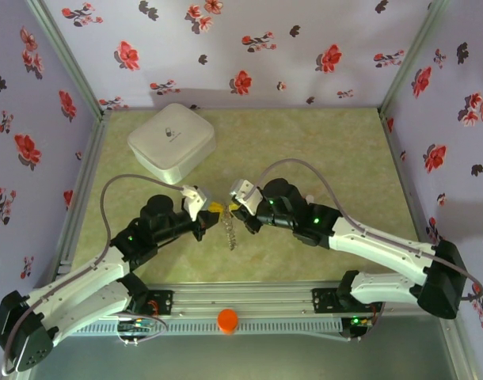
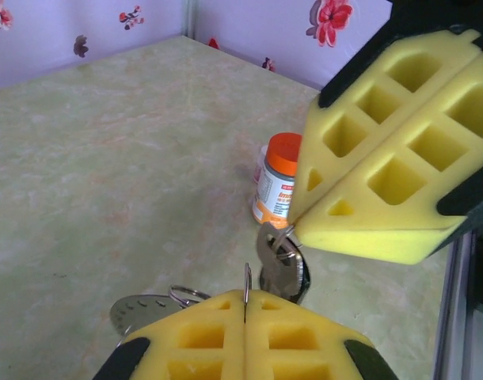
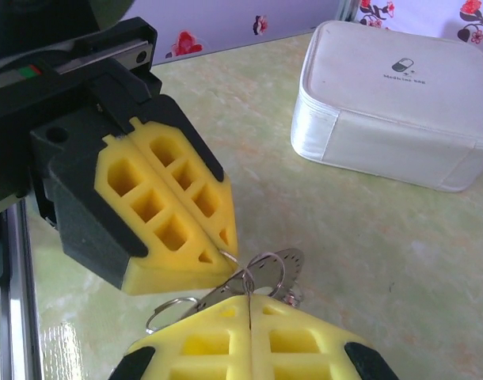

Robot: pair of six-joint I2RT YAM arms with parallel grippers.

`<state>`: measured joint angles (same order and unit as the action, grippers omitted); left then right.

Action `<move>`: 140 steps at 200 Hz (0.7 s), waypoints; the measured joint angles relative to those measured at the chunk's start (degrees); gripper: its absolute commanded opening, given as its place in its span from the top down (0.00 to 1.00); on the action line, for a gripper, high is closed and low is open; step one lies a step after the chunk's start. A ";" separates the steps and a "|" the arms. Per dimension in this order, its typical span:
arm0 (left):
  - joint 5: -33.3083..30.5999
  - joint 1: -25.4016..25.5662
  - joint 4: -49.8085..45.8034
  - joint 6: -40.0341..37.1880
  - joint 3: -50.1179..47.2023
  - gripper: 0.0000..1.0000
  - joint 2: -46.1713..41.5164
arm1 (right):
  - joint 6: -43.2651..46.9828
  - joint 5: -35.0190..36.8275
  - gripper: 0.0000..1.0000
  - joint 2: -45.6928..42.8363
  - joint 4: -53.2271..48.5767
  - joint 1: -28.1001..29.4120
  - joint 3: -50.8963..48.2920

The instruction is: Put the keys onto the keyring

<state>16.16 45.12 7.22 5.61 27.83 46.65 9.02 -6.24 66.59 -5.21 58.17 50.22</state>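
setting: a pale green table [image 1: 328, 158] walled with flowered paper, with a white box [image 1: 172, 141] at its far left.
white box: a square soft case with rounded corners and a small pill mark on its lid, seen up close by the right wrist camera [image 3: 392, 103].
left gripper [image 1: 214, 210]: just on the arms' side of the white box; its yellow foam pads [image 2: 202, 340] are clenched on a thin metal edge, which looks like part of the keyring.
right gripper [image 1: 236, 207]: just beside the left gripper, tip to tip, a little farther from the white box; its pads [image 3: 297, 344] are pressed together on a thin wire ring, from which keys hang.
keys [image 2: 277, 261]: bunched in the air between the two gripper tips, hanging below them toward the table; head colours cannot be told.
keyring [image 3: 277, 265]: in the same bunch, at the meeting point of the tips, lifted off the table, near the white box.
pill bottle [image 2: 277, 178]: orange cap, standing upright well apart from the white box, out on the table by the right arm.
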 measured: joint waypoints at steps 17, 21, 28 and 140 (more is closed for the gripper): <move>0.39 0.15 0.00 0.00 0.00 1.00 0.00 | 0.00 0.00 1.00 0.46 0.74 0.04 0.00; 0.42 0.17 0.00 0.00 0.00 1.00 0.00 | 0.00 0.02 1.00 0.59 0.87 0.09 0.00; 0.48 0.26 0.00 0.00 0.00 1.00 0.00 | 0.00 0.02 1.00 0.76 0.92 0.15 0.00; 0.59 0.39 -0.09 -0.24 0.00 1.00 0.35 | 0.00 0.04 1.00 1.03 0.90 0.70 0.00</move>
<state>16.75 45.52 7.14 5.37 27.83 47.00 9.02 -6.20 67.61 -4.32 58.87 50.22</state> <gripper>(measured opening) 0.038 0.050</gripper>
